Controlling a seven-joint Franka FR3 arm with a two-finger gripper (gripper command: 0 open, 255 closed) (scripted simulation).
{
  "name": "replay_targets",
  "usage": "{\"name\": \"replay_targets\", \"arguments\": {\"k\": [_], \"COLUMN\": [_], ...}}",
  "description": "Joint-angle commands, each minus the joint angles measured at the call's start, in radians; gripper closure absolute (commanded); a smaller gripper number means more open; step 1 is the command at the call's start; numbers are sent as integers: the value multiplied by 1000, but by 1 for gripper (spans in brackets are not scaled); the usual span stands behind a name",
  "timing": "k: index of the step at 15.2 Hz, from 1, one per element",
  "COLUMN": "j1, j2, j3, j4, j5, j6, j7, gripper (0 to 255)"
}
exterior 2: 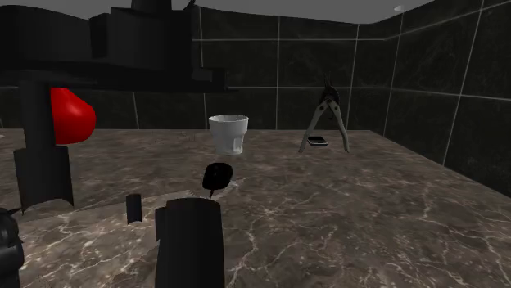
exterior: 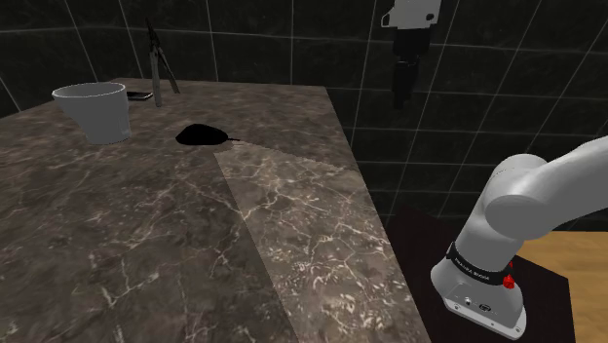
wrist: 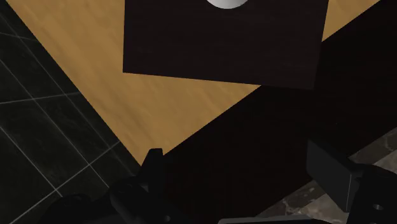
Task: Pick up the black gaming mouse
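dark tiled walls point(exterior: 487, 58) close the room, over a wood floor point(wrist: 83, 57). the brown veined marble counter point(exterior: 146, 244) looks smooth. the gripper point(exterior: 401, 90) hangs high beyond its edge, fingers well apart, holding nothing. near the white cup point(exterior: 95, 110) lies the black gaming mouse point(exterior: 202, 134). i think a long descent could knock the cup, or the low mouse could slide away.

The arm point(exterior: 546, 195) was cut by the shoulder view's right edge, and the top edge cut its wrist above the gripper point(exterior: 400, 99). A flat dark thing point(exterior: 141, 95), perhaps a phone, lay partly hidden behind the white cup point(exterior: 95, 112).
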Motion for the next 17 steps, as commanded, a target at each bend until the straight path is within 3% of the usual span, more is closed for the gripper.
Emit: {"name": "replay_targets", "arguments": {"k": [1,9,17], "j1": [0,55,101], "j2": [0,226,468], "j3": [0,74,147], "j4": [0,113,293], "j5": [0,68,97], "j6": [0,139,232], "j7": [0,35,67], "gripper": [0,0,0]}}
